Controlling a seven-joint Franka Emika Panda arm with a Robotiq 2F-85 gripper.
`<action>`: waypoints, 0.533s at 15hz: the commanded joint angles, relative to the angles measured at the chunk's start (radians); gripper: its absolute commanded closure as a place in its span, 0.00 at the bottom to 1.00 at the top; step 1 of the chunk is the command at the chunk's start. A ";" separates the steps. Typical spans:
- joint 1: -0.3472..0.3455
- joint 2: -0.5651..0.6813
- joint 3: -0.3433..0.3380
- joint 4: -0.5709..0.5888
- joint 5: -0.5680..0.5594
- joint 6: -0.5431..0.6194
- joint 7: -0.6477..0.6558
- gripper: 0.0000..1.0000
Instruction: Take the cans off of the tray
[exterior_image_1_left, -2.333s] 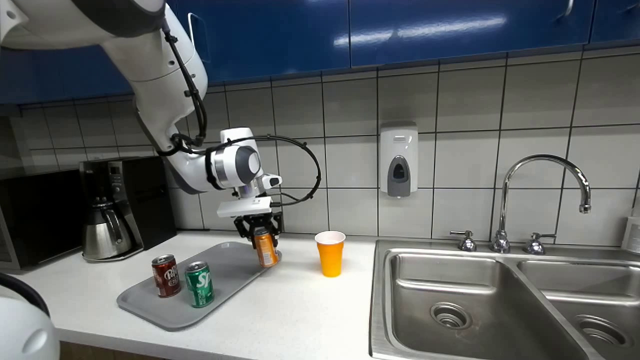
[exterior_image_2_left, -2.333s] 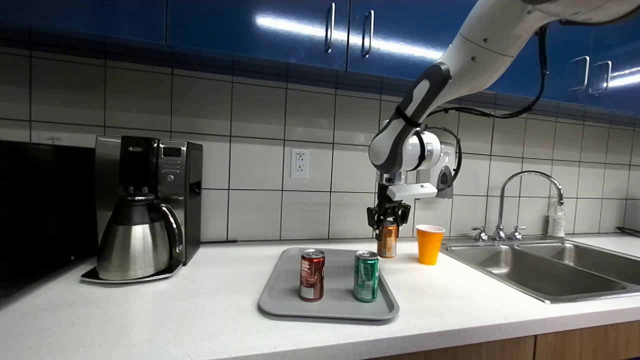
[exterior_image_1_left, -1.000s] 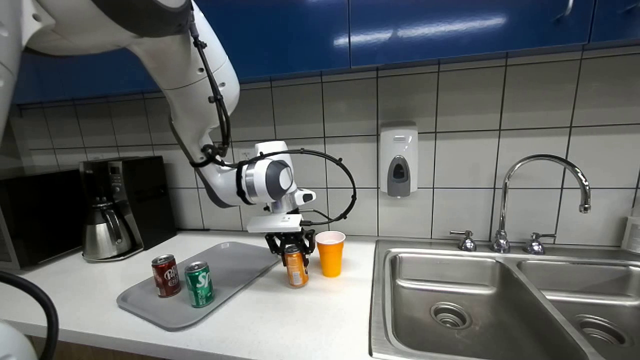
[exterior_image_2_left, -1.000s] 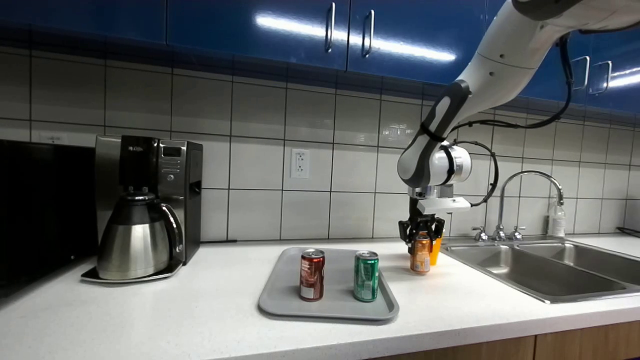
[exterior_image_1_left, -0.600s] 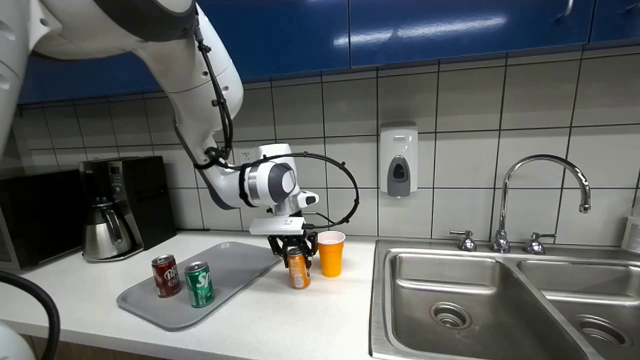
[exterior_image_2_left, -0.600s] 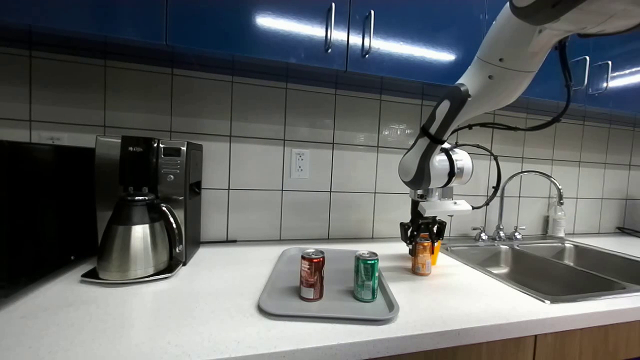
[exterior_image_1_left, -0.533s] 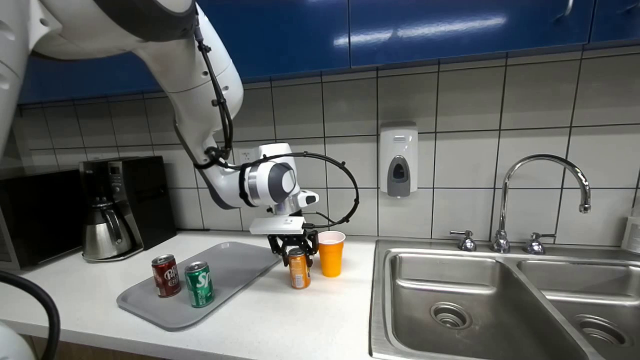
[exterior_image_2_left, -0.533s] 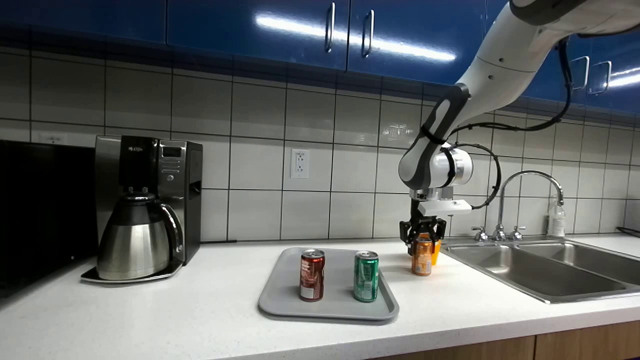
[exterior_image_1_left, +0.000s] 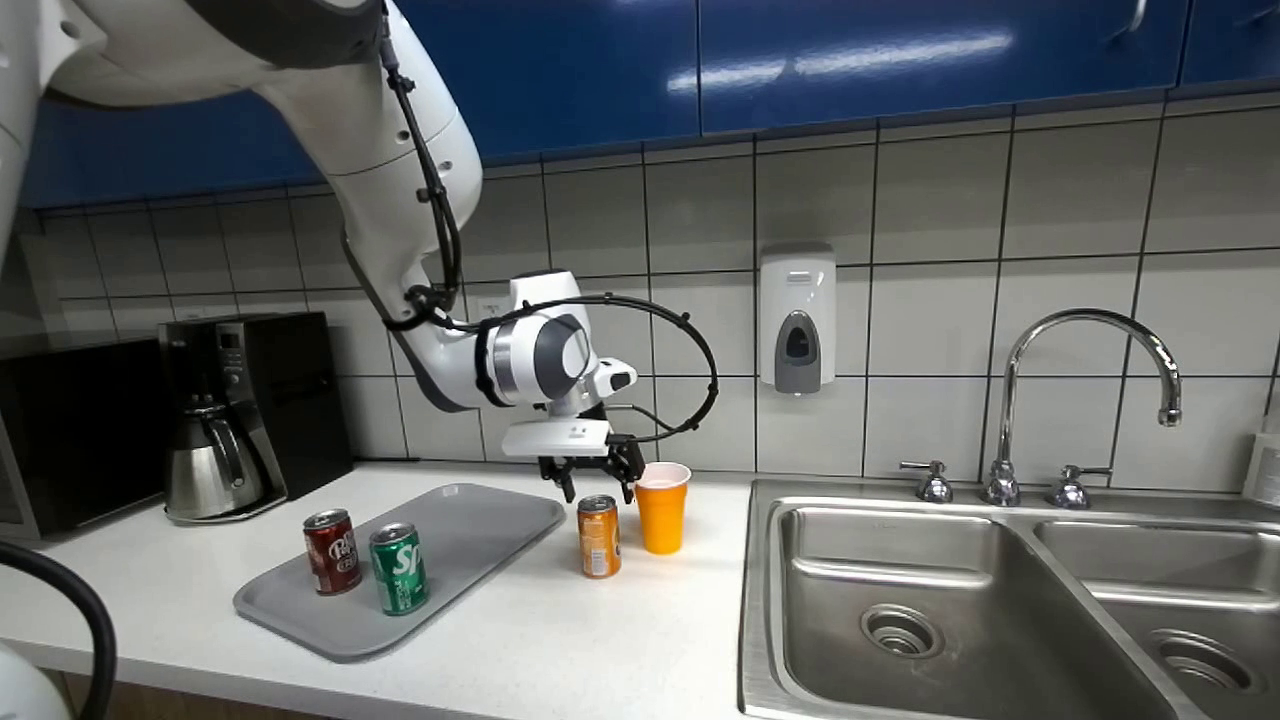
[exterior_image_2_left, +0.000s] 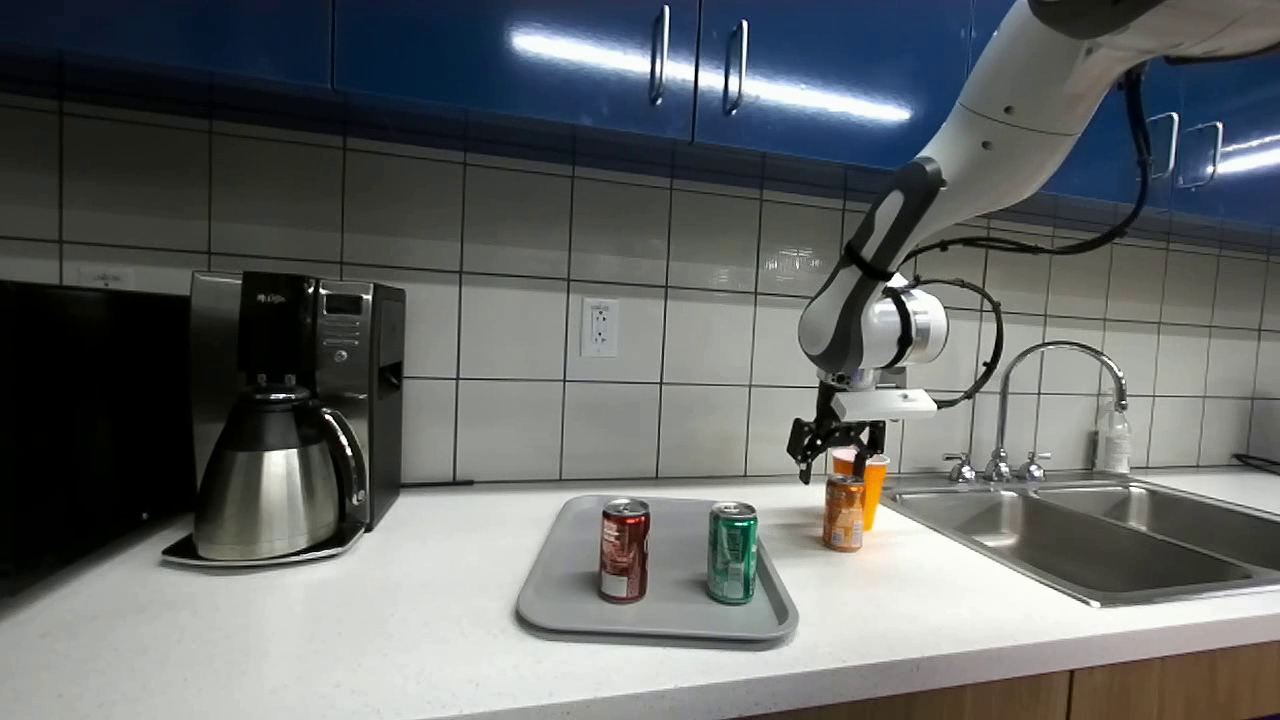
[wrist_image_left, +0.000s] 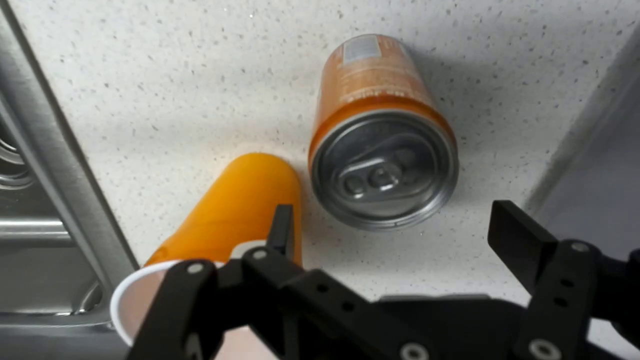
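On the white counter, beside the grey tray (exterior_image_1_left: 470, 530), the orange-bronze can (exterior_image_1_left: 599, 540) stands upright. My gripper (exterior_image_1_left: 598, 492) hangs just above it with fingers spread wide and nothing between them. In the wrist view the can (wrist_image_left: 375, 90) shows its silver lid, apart from the gripper (wrist_image_left: 391, 217); one finger (wrist_image_left: 283, 227) overlaps the yellow-orange cup in that picture. The dark red can (exterior_image_2_left: 624, 552) and the green can (exterior_image_2_left: 733, 553) stand upright on the tray (exterior_image_2_left: 680, 622) in both exterior views.
The yellow-orange cup (exterior_image_1_left: 662, 515) stands close by the orange-bronze can, near one finger. Past it lies the metal sink (exterior_image_1_left: 757, 600) with its faucet (exterior_image_1_left: 1010, 400). A coffee maker (exterior_image_2_left: 300, 420) stands at the far end, and blue cabinets (exterior_image_2_left: 520, 90) hang above.
The orange-bronze can was carried from the tray's edge toward the cup and set on the counter. My gripper has since opened and risen off it. The other cans have not moved.
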 joint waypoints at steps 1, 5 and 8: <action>0.003 -0.082 0.001 -0.079 -0.001 0.059 0.015 0.00; 0.023 -0.151 -0.009 -0.151 -0.023 0.121 0.032 0.00; 0.046 -0.210 -0.018 -0.208 -0.054 0.168 0.055 0.00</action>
